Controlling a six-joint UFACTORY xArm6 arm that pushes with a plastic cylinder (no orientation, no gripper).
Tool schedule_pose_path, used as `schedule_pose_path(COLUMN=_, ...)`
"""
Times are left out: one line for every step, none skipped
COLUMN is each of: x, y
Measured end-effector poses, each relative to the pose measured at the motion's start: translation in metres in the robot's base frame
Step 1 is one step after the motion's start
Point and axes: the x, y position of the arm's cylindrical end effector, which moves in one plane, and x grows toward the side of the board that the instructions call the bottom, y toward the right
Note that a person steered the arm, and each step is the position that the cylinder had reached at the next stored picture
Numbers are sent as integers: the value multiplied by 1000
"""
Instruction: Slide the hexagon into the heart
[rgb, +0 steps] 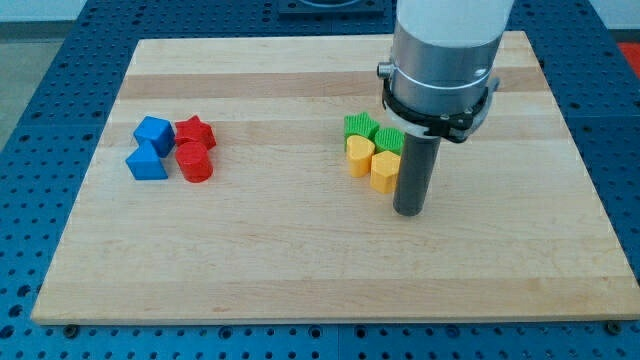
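The yellow hexagon (384, 170) lies right of the board's middle and touches the yellow heart (359, 156) on its left. A green star (359, 127) sits just above the heart. A green block (389, 141), partly hidden by the rod, sits just above the hexagon. My tip (409, 213) rests on the board at the hexagon's lower right, against it or nearly so. The rod stands upright under the wide grey arm body.
On the wooden board (300, 260), a second cluster lies at the view's left: a blue cube (153, 132), a blue triangle (146, 163), a red star (195, 131) and a red cylinder (194, 162), all close together. Blue perforated table surrounds the board.
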Motion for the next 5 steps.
schedule_pose_path(x=-1, y=1)
schedule_pose_path(x=-6, y=1)
schedule_pose_path(x=-9, y=1)
schedule_pose_path(x=-10, y=1)
schedule_pose_path(x=-11, y=1)
